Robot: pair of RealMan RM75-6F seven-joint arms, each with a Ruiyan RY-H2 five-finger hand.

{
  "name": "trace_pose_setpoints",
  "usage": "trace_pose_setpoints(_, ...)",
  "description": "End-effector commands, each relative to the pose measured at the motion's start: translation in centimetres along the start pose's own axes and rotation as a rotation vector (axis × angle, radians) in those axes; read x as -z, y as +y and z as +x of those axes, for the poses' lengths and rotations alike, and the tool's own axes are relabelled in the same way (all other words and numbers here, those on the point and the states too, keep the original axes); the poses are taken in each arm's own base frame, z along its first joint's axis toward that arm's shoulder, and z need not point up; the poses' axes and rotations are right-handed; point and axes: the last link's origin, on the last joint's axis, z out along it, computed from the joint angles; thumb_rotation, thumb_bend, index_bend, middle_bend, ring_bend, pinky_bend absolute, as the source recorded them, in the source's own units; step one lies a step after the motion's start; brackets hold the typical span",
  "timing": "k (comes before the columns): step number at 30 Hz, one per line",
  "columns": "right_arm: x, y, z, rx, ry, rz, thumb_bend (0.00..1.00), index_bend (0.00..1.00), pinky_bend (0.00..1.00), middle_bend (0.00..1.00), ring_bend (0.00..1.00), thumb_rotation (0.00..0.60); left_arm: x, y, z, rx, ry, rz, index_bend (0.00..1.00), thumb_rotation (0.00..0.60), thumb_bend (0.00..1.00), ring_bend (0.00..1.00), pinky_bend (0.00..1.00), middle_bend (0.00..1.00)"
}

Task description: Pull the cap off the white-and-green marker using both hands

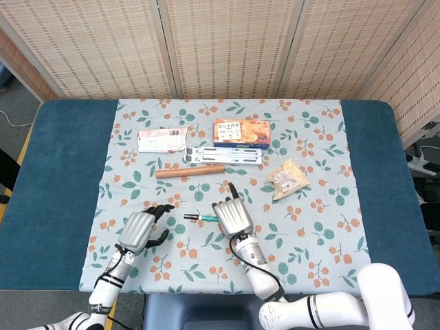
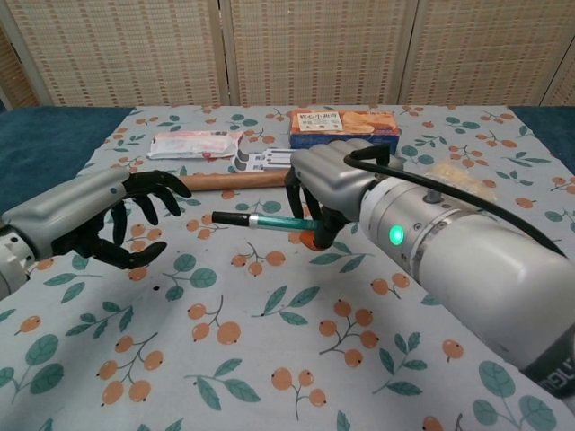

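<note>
Floral tablecloth [image 1: 323, 227] with one marker [image 2: 260, 222] pinched in right hand [image 2: 328, 193], left hand [image 2: 135, 211] spread beside it.

A biscuit box [image 1: 241, 132], wooden stick [image 1: 190, 171] and snack bag [image 1: 287, 178] (crumpled) lie on the floral cloth [image 1: 330, 227].

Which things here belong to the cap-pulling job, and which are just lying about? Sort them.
Job:
- white-and-green marker, held off the cloth
- right robot hand, gripping it
- left robot hand, open, near the cap end

Lying about:
- wooden stick
- biscuit box
- white packet
- snack bag
- white rack
</note>
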Motion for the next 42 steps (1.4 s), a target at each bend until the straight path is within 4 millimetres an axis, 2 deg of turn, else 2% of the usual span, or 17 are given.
trace_pose_setpoints(1, -0.1, -0.2, -0.2, -0.014, -0.008, -0.002, 0.41, 0.84, 0.0, 0.81, 0.43, 0.6, -0.3, 0.4, -0.2, 0.006, 0.003, -0.003, 0.25, 0.6, 0.38, 0.36, 0.6, 0.31)
trace_pose_setpoints(7, -0.4, -0.7, -0.5, -0.026, -0.009, 0.0, 0.41, 0.84, 0.0, 0.81, 0.43, 0.6, -1.5, 0.9, -0.9, 0.034, 0.017, 0.024, 0.28, 0.6, 0.38, 0.4, 0.63, 0.37)
trace_pose_setpoints(11, -0.6, -1.0, -0.7, -0.043, -0.013, -0.001, 0.41, 0.84, 0.0, 0.81, 0.43, 0.6, -1.8, 1.1, -1.4, 0.043, 0.015, 0.032, 0.34, 0.6, 0.38, 0.42, 0.65, 0.42)
trace_pose_setpoints(22, -0.7, -1.5, -0.7, -0.058, -0.014, 0.0, 0.41, 0.84, 0.0, 0.81, 0.43, 0.6, -2.6, 1.6, -1.8, 0.059, 0.034, 0.036, 0.43, 0.6, 0.38, 0.45, 0.68, 0.5)
trace_pose_setpoints(28, -0.6, -2.1, -1.0, -0.056, -0.019, 0.006, 0.41, 0.84, 0.0, 0.81, 0.43, 0.6, -2.5, 1.7, -2.6, 0.073, 0.036, 0.041, 0.45, 0.6, 0.38, 0.47, 0.68, 0.53)
trace_pose_setpoints(42, -0.6, -3.2, -1.5, -0.048, -0.02, 0.013, 0.41, 0.84, 0.0, 0.81, 0.43, 0.6, -2.1, 2.5, -2.5, 0.095, 0.021, 0.017, 0.44, 0.6, 0.37, 0.47, 0.69, 0.53)
